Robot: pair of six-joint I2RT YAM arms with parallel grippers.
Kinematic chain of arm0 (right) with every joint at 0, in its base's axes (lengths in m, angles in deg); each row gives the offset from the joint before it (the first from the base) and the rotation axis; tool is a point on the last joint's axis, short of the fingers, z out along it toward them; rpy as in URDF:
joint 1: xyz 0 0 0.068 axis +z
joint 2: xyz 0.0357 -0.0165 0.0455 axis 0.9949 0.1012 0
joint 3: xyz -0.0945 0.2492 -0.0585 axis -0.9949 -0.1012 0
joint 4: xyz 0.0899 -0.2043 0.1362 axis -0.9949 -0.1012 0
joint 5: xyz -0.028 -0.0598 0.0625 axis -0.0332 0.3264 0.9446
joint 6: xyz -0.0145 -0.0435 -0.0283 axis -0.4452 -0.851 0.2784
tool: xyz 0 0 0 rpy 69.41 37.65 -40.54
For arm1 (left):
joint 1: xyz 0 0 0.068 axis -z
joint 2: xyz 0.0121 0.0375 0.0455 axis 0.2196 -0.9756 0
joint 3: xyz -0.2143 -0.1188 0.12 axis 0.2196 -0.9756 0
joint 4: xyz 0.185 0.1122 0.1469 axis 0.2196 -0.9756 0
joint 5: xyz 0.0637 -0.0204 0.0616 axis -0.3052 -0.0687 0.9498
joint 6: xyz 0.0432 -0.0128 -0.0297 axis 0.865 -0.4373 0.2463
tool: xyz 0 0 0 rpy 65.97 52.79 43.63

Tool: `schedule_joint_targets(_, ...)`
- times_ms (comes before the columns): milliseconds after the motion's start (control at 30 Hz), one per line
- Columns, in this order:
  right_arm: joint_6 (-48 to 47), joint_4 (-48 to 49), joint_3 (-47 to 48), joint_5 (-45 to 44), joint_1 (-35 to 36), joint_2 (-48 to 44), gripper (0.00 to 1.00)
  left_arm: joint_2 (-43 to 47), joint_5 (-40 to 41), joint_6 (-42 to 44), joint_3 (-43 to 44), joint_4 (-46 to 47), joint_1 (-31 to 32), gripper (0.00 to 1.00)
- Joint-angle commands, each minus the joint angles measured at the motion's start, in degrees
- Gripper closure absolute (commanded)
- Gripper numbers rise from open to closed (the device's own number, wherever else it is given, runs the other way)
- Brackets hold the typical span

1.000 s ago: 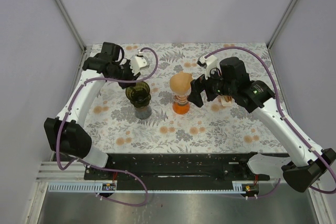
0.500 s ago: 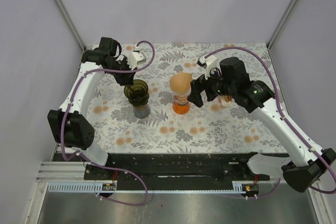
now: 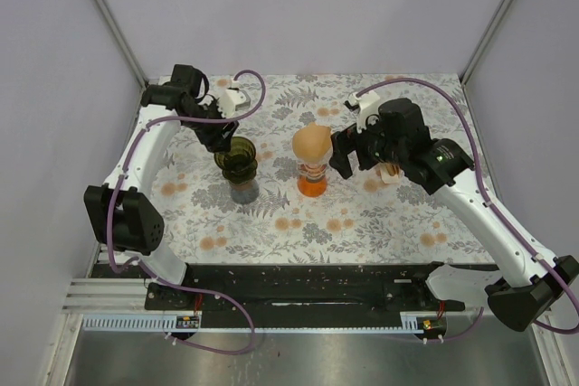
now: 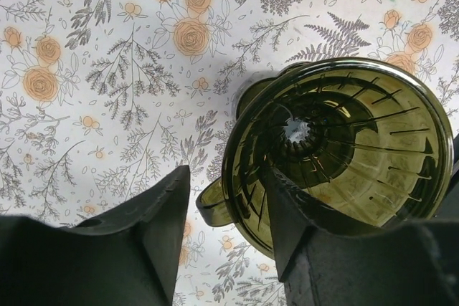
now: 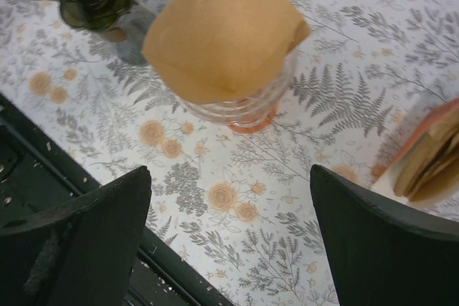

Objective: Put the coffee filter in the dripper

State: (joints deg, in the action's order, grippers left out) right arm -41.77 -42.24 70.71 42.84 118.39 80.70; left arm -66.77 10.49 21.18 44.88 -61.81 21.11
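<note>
A brown paper coffee filter (image 3: pixel 310 143) (image 5: pixel 222 37) sits domed on top of a clear dripper with an orange base (image 3: pixel 312 183) (image 5: pixel 244 109) in the middle of the table. My right gripper (image 3: pixel 342 155) (image 5: pixel 229 198) hangs just right of it, wide open and empty. A dark green ribbed dripper (image 3: pixel 236 157) (image 4: pixel 337 148) stands to the left on a clear cup (image 3: pixel 244 192), with no filter in it. My left gripper (image 3: pixel 220 142) (image 4: pixel 226 206) is open at its rim; the dripper's handle (image 4: pixel 211 209) lies between the parted fingers.
A holder with a stack of brown filters (image 3: pixel 389 172) (image 5: pixel 430 155) stands right of the orange dripper, under my right arm. A floral cloth (image 3: pixel 362 223) covers the table. Grey walls close in the left, right and back. A black rail (image 3: pixel 308 291) runs along the near edge.
My left gripper has opened off the green dripper's rim after shifting it slightly left. My right gripper has drawn back a little from the filter.
</note>
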Motion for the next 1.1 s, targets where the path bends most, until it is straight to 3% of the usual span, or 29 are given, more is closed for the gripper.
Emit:
schedule_joint_targets(0,4.0,0.4,2.6,-14.2,-0.2,-0.5,0.01,2.9,-0.7,-0.9,1.6,2.1,-0.3,0.48)
schedule_joint_targets(233,9.5,0.9,2.3,-20.7,-8.2,-1.2,0.03,5.8,-0.6,-2.1,1.3,4.8,-0.4,0.43)
schedule_joint_targets(300,10.5,2.2,1.4,-20.5,-11.8,-1.7,0.11,6.7,-0.5,-2.4,0.9,5.7,-0.4,0.40)
schedule_joint_targets(400,10.9,3.7,0.2,-23.4,-15.4,-0.7,0.36,7.8,0.6,-4.3,0.6,7.4,-0.4,0.39)
schedule_joint_targets(533,10.9,6.1,-1.4,-24.8,-19.2,3.9,0.53,10.7,1.0,-8.1,-0.4,10.7,-0.5,0.38)
schedule_joint_targets(567,10.5,7.0,-1.8,-24.7,-20.0,5.3,0.55,11.9,1.3,-9.5,-0.9,12.1,-0.5,0.29)
schedule_joint_targets(633,9.9,8.7,-2.0,-24.4,-21.4,8.4,0.59,14.4,2.4,-12.1,-2.5,15.4,-0.5,0.23)
schedule_joint_targets(733,8.0,10.2,-1.0,-23.8,-21.8,13.5,0.63,17.6,4.8,-16.0,-4.8,20.1,-0.5,0.21)
schedule_joint_targets(833,5.5,11.2,0.9,-23.2,-21.8,18.0,0.60,21.2,6.6,-19.3,-8.2,25.0,-0.6,0.12)
schedule_joint_targets(967,0.0,11.0,3.2,-25.0,-21.8,22.6,0.61,21.8,6.5,-23.5,-9.7,26.1,-1.6,0.11)
schedule_joint_targets(1067,1.2,10.4,4.4,-24.6,-21.9,24.5,0.63,21.9,4.1,-24.5,-10.9,26.1,-2.4,0.11)
